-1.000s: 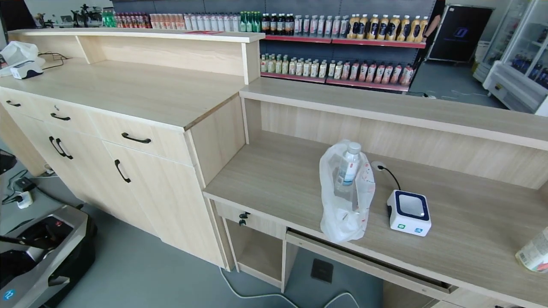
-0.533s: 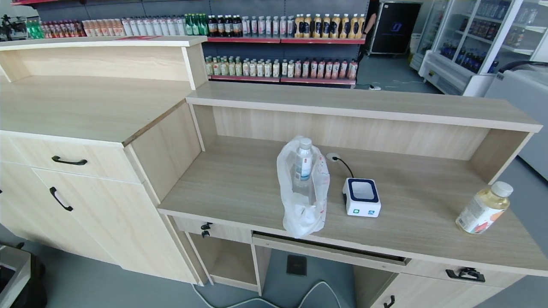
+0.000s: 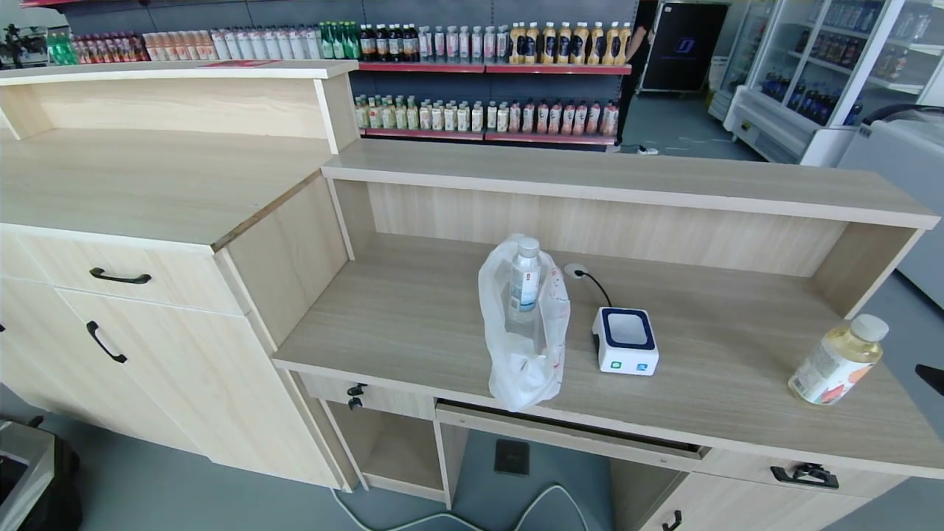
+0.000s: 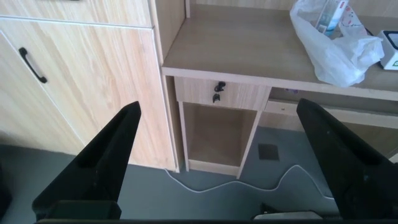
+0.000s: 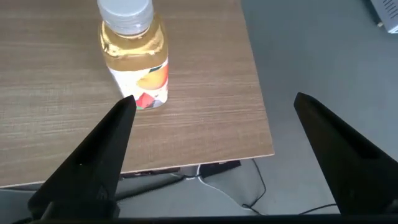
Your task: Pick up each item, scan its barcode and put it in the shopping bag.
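Note:
A white plastic shopping bag stands on the lower wooden counter with a clear water bottle upright inside it. Just right of it sits the white barcode scanner with its dark window up. A juice bottle with a white cap stands near the counter's right end. My right gripper is open, off the counter's right edge with the juice bottle beyond its fingers; one finger shows right of the bottle. My left gripper is open and high, before the desk's open cubby, with the bag beyond.
A taller cabinet with black-handled drawers adjoins the counter on the left. A raised back shelf runs along the counter's far side. The scanner's black cable enters a hole behind it. Drink shelves and fridges stand in the room behind.
The head camera has swung to the right, bringing the juice bottle fully into view. A finger of my right gripper has come in at the right edge. The items have not moved.

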You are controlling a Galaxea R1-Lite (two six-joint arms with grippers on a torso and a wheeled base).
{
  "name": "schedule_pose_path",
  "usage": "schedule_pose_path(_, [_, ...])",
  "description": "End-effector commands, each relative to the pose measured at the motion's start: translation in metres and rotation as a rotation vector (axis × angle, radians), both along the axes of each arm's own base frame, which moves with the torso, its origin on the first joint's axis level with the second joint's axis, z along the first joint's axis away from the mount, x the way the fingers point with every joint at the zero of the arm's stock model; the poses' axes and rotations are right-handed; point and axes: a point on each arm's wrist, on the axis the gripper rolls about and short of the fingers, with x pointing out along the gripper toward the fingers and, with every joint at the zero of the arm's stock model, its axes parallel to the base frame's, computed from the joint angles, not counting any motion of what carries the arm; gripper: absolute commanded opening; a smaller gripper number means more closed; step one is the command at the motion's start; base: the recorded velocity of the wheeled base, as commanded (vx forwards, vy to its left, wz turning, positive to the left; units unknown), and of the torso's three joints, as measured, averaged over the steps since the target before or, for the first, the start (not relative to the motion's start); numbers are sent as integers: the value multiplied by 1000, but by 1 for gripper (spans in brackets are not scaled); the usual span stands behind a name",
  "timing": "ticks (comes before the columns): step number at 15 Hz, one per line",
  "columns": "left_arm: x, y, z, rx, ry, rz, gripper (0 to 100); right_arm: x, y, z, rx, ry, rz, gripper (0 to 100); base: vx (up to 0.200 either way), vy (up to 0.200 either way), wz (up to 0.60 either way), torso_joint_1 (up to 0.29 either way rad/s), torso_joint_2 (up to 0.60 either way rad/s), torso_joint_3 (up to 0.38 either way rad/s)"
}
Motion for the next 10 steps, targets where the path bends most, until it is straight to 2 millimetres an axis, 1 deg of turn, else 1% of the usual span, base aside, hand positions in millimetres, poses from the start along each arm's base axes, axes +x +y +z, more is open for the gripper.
schedule_pose_path(1, [0,0,0,0,1,0,100,17,-1,-24,15,19,39,100,0,0,0,0,0,0])
schedule_pose_path(3, [0,0,0,0,1,0,100,33,2,-29,-3,2,81,100,0,0,0,0,0,0])
schedule_pose_path(5, [0,0,0,0,3,0,100,43,8,-37,-4,4,115,100,0,0,0,0,0,0])
schedule_pose_path(7, [0,0,0,0,3,0,100,48,10,-47,-4,16,131,100,0,0,0,0,0,0])
schedule_pose_path(10, [0,0,0,0,1,0,100,52,7,-59,-31,28,140,100,0,0,0,0,0,0])
